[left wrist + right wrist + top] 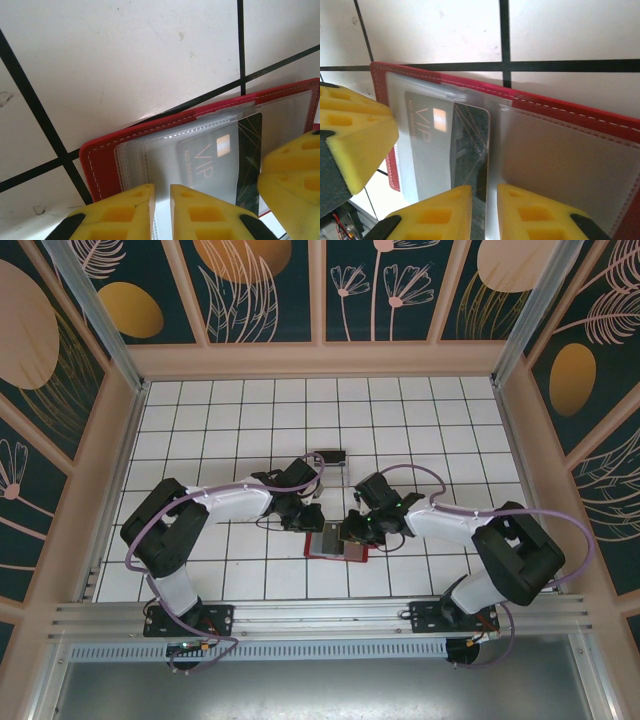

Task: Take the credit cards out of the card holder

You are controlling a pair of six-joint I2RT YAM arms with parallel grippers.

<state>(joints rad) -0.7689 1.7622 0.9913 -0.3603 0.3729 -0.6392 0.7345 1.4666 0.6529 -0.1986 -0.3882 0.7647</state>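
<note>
Over the card holder (560, 107), we hold the left gripper (162, 212) and the right gripper (485, 215) with nothing pinched yet, jaws nearly closed; next, a grip on a credit card, then a straight pull.

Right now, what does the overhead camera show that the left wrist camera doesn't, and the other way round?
Overhead view: both whole arms, the left gripper and right gripper meeting over the red card holder, a small clear box beyond them, and the tiled table.
Left wrist view: the dark card lettered VIP inside a clear sleeve, the holder's white stitching, and yellow fingers up close.
Both: the open red card holder lying on white tiles with black lines.
</note>
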